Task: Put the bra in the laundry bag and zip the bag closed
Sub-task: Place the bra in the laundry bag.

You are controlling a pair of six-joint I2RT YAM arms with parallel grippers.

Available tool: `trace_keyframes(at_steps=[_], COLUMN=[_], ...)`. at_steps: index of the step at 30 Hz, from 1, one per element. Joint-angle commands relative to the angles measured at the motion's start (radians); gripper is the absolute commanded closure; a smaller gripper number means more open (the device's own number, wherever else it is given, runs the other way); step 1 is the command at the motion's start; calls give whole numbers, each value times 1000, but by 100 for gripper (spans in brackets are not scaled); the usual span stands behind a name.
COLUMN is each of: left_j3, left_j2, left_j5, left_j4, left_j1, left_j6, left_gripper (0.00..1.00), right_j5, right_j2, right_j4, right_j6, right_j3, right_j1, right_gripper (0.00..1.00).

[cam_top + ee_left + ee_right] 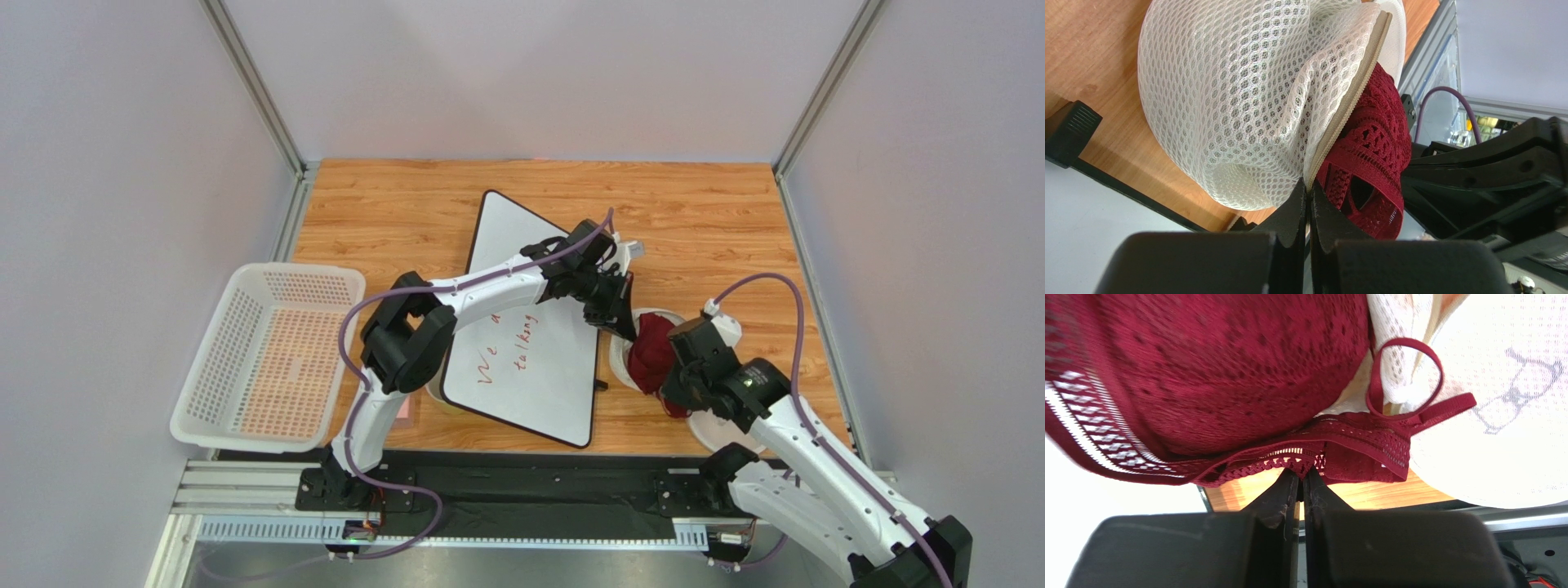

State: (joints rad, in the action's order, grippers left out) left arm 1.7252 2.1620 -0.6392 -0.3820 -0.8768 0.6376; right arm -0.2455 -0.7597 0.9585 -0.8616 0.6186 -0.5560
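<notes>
The left gripper (1309, 191) pinches the laundry bag (1229, 104) at its zipper rim; the right gripper (1301, 475) clamps the lace band of the bra (1217, 373), which bulges from the bag's mouth. The loose strap (1404, 373) outside could jam the zipper.

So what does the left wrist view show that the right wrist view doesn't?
Left wrist only: the left pincer pinching the laundry bag at its zipper edge. Right wrist only: the right pincer shut on the lace band of the bra, plus the lid with its bra icon. Both: maroon bra against white mesh.
</notes>
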Motion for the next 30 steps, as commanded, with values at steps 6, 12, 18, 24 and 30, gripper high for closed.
trace_keyframes(at_steps=[6,12,18,24,30], left_j3=[34,34,40,65,73], left_j2=[-60,-64,-80,-102,-122], left_j5=[-13,-8,6,-16,-71], left_j4=[-21,-31,-54,-60,-37], left_j1=[-8,-14,-17,-27,-33], left_j6=[-32,-36,-42,-32,13], left_gripper=[100,100,100,100,100], right_j5=[-78,-78,-75,11,96], right_j2=[-145,-227,-311,-412,-497], right_j4=[-83,-185,-283,-455,-553], right_j6=[167,251,271,257,222], right_j3=[145,165,147,99,73], right_j1=[-4,-4,19,70,125], right_gripper=[100,100,100,100,100])
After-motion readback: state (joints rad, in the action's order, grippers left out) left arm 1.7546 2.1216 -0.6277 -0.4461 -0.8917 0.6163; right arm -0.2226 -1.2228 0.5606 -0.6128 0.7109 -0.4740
